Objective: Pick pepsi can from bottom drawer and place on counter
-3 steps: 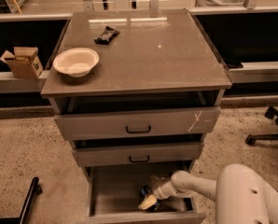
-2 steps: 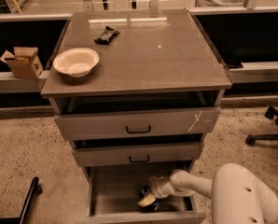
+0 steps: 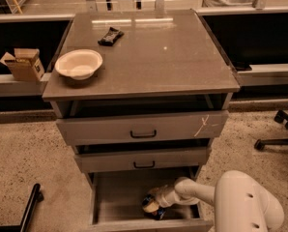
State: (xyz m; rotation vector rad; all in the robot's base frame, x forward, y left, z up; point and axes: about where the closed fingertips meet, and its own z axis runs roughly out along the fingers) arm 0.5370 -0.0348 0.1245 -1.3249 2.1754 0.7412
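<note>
tool [image 3: 151, 203] in btm drawer [image 3: 117, 202], mid drawer [image 3: 110, 161] overhangs (tight), counter [image 3: 173, 57] rt free

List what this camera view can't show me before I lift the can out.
1. Small dark-blue pepsi can: camera view, mostly covered by the gripper low in the open grey bottom drawer; contact unclear.
2. The drawer's front face: cut off by the picture's bottom edge.
3. Insides of the two upper handled drawers: shadowed under the glossy grey-brown counter.

The claw [image 3: 151, 205] sits in the bottom drawer [image 3: 116, 203], by pepsi can [image 3: 158, 212] (bowl [image 3: 79, 64] on counter [image 3: 173, 57]).
</note>
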